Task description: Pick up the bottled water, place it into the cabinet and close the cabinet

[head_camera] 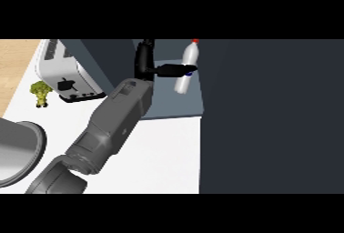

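Note:
The bottled water [191, 54] is white with a red cap and stands slightly tilted inside the open cabinet [171, 108], near its right side. My left hand [145, 59] reaches into the cabinet from the lower left. Part of the hand crosses the bottle's middle, hiding the label there. The rest of the hand points straight up, left of the bottle. My right hand shows nowhere.
The cabinet's dark door [269, 113] fills the right side of the view. A silver toaster [64, 73] stands on the white counter [168, 154] at the left, with a small green vegetable [40, 93] beside it. A grey pan [17, 150] lies at the lower left.

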